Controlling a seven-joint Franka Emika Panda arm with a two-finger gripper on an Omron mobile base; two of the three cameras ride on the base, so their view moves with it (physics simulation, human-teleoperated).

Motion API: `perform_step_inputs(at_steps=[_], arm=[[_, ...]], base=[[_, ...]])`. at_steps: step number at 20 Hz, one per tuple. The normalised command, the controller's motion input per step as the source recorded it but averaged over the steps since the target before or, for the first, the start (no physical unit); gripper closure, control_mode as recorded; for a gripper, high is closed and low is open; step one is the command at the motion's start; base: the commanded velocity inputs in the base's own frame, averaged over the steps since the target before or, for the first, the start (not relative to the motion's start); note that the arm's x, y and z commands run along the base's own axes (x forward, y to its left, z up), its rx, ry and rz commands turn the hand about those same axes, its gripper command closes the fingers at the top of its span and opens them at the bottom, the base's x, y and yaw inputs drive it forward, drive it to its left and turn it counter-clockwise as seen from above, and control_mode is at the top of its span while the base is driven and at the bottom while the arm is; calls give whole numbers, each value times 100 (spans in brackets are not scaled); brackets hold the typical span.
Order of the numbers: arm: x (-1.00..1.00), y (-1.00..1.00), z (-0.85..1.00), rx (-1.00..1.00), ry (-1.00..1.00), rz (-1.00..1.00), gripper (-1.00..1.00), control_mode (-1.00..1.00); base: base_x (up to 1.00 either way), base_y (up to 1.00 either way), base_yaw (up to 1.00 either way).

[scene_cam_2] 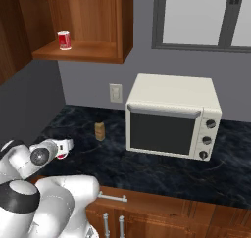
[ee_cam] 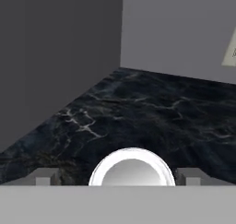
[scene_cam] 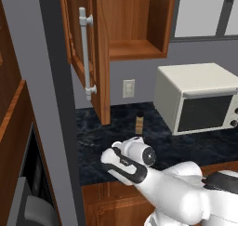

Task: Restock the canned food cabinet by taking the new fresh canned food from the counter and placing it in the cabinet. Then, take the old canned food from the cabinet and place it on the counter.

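The cabinet [scene_cam: 139,16] hangs open above the counter [scene_cam: 186,146], its door [scene_cam: 101,57] swung out to the left. A red can with a white label [scene_cam_2: 64,40] stands on the cabinet shelf [scene_cam_2: 83,51]. Low over the counter's left end [scene_cam_2: 147,168], my gripper [scene_cam_2: 66,146] reaches around a second red can [scene_cam_2: 61,156]. In the hand view that can's silvery round top [ee_cam: 132,167] lies between my fingertips [ee_cam: 44,177], and my gripper [ee_cam: 117,178] is open, with a gap on the can's left side.
A white toaster oven [scene_cam_2: 171,117] stands on the counter to the right, under a window [scene_cam_2: 206,14]. A small brown bottle [scene_cam_2: 100,130] stands near the back wall below an outlet [scene_cam_2: 115,92]. A grey wall panel [scene_cam: 46,104] rises on the left.
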Motion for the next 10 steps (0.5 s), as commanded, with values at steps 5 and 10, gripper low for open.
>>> perform_step_inputs(at_steps=[5,10], arm=[[0,0,100,0,-6,-2,-100,-100],[-6,0,100,0,-11,-1,-100,-100]], base=[[0,0,0],[0,0,0]])
